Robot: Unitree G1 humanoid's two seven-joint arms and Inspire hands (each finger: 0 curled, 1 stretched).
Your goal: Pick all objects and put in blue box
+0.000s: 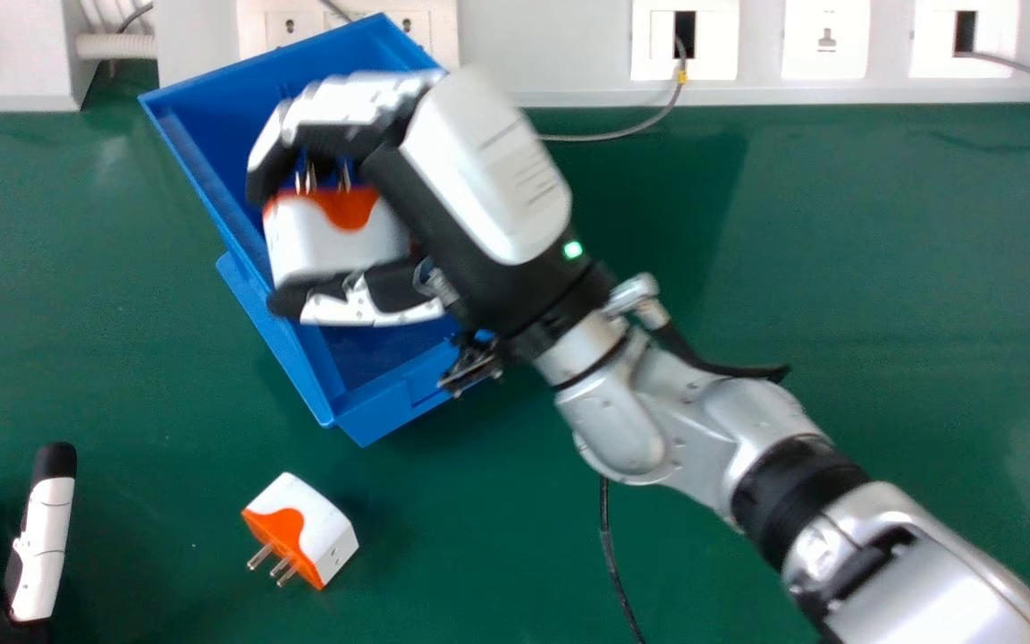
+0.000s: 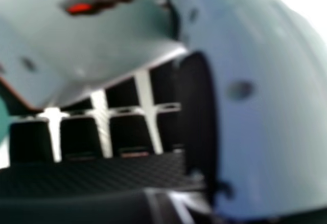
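Head view shows the blue box (image 1: 399, 402) standing slantwise on the green table (image 1: 122, 358), its open side up. Over the opening of this box is the right hand (image 1: 488, 170), and its fingers are bent around one white and orange plug adapter (image 1: 327, 237), with the thumb on the side nearer to the robot. The metal prongs of this adapter point away from the robot (how high it is above the bottom of the box, I cannot tell). The silver right forearm (image 1: 703, 429) comes to the box from its right and near side.

The second plug adapter (image 1: 323, 528) lies on the table, on the robot's side of the box, just beside its near end and a little to the left. Its prongs are turned to the left and toward the robot.

The left hand (image 1: 41, 546) is to the left of the box and nearer to the robot, with its fingers straight and nothing between them. Behind the box are white wall sockets (image 1: 823, 40); a grey cable (image 1: 622, 134) hangs from one of them, to the right of the box.
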